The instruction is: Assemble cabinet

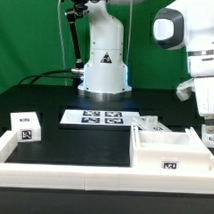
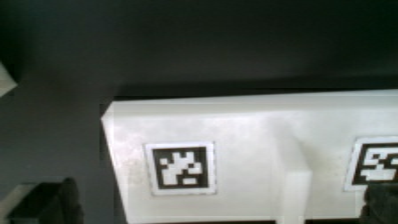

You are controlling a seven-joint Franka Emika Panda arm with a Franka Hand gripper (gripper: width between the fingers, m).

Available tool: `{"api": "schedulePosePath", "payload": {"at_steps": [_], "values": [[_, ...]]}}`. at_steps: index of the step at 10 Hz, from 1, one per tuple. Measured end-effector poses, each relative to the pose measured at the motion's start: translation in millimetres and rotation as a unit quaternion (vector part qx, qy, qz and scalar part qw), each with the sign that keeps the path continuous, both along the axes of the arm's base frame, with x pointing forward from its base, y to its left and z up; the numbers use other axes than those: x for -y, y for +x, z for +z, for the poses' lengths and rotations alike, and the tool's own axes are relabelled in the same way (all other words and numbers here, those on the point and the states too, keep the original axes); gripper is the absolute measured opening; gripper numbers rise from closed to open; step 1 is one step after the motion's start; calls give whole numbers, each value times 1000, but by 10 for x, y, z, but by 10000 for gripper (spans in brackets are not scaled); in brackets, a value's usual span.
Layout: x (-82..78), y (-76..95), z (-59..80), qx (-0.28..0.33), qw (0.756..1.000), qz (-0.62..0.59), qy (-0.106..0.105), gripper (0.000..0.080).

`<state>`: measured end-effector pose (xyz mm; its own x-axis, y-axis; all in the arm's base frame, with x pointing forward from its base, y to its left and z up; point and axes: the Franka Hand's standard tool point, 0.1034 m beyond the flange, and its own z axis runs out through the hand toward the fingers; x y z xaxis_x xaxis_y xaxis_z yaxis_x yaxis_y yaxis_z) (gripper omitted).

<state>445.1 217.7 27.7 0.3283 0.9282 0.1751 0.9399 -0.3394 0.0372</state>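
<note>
The cabinet (image 1: 162,149) is a white box-shaped body lying at the exterior view's right, open side up, with a marker tag on its near wall. My gripper (image 1: 208,132) hangs just above a separate white tagged part by its right end. In the wrist view a white tagged face of that part (image 2: 249,125) fills the lower half, with two tags and a raised rib between them. Both dark fingers show, one at each lower corner. The jaws look wide apart and hold nothing.
A small white tagged cube (image 1: 26,126) sits at the exterior view's left. The marker board (image 1: 99,118) lies in front of the robot base (image 1: 104,70). Smaller white tagged parts (image 1: 149,123) lie behind the cabinet. A low white wall (image 1: 63,176) borders the table's front and left.
</note>
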Motion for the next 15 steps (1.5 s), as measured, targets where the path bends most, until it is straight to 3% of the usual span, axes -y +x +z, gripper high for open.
{"api": "schedulePosePath", "payload": {"at_steps": [5,7,8,9,10,11,15], "values": [[-47,-93,-124,-8,1000,3,2,794],[-59,-133,-177,-13,1000,3,3,509],[-71,-143,-185,-14,1000,3,3,509],[-73,-139,-182,-13,1000,3,3,295],[-72,-133,-180,-13,1000,3,3,156],[-71,-132,-178,-13,1000,2,3,68],[-32,-127,-163,-12,1000,6,1,68]]}}
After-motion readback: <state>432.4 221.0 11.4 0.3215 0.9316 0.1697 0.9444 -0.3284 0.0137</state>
